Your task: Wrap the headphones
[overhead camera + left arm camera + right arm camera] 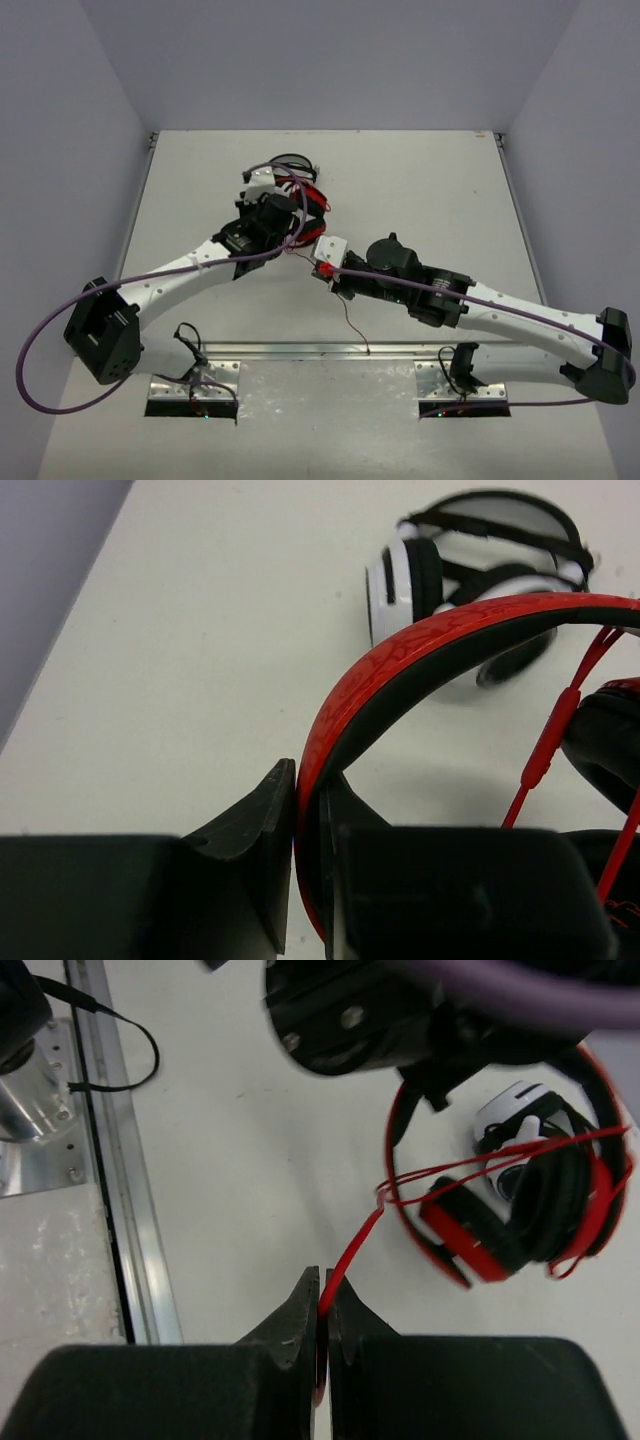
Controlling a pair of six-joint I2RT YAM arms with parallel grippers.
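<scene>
1. Headphones [470, 1245]: red with black cushions, held up above the table [420, 180] by the left gripper, just beside the black-and-white headphones [410, 575].
2. Left gripper [308, 780]: jaws narrow, clamped on the red headband [400, 650].
3. Right gripper [322, 1290]: jaws almost together, pinching the thin red cable [355, 1245].
4. Cable: runs from that pinch to the headphones, with several strands crossing the ear cups.
</scene>
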